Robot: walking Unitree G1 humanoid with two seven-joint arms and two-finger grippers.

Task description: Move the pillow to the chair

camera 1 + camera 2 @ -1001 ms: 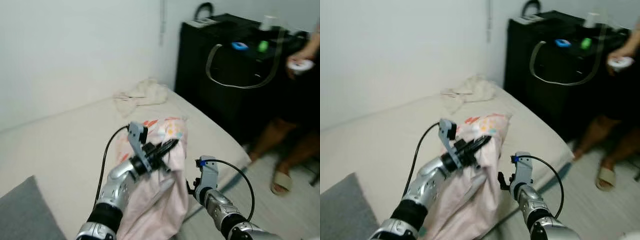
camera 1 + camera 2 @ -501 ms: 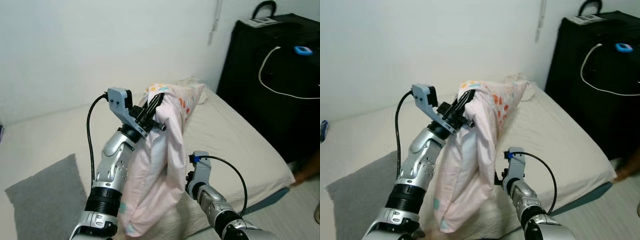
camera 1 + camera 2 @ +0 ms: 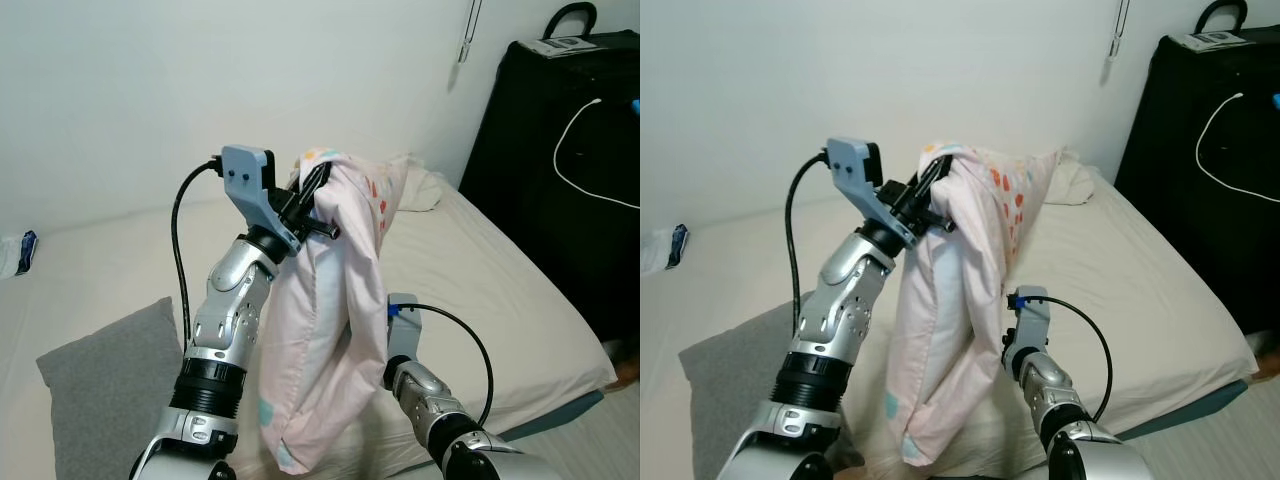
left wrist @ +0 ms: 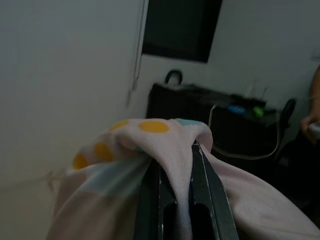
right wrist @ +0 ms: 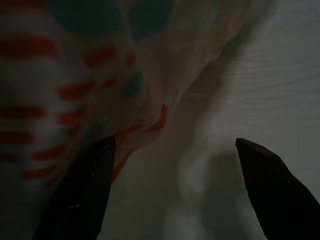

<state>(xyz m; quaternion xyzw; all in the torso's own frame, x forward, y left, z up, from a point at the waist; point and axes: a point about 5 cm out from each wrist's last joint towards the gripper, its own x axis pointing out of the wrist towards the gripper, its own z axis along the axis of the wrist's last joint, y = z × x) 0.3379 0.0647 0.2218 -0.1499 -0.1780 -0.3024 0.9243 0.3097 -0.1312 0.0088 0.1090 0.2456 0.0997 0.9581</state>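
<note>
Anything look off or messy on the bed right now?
A crumpled cloth lies bunched at the bed's far corner. The pillow hangs by one edge from the left gripper; that's deliberate, not a mess.

We're in a bedroom at home: a wide bed (image 3: 480, 290) with a cream sheet against plain white walls (image 3: 120, 90), a grey cushion (image 3: 105, 380) on it, crumpled bedding, a tall black cabinet (image 3: 570, 150) alongside.

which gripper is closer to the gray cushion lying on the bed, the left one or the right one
Judging by the head views, probably the right. The right gripper, jaws open, sits low beside the hanging pillow, roughly level with the gray cushion. The left gripper is raised well above it, pinching the pillow's top edge.
</note>
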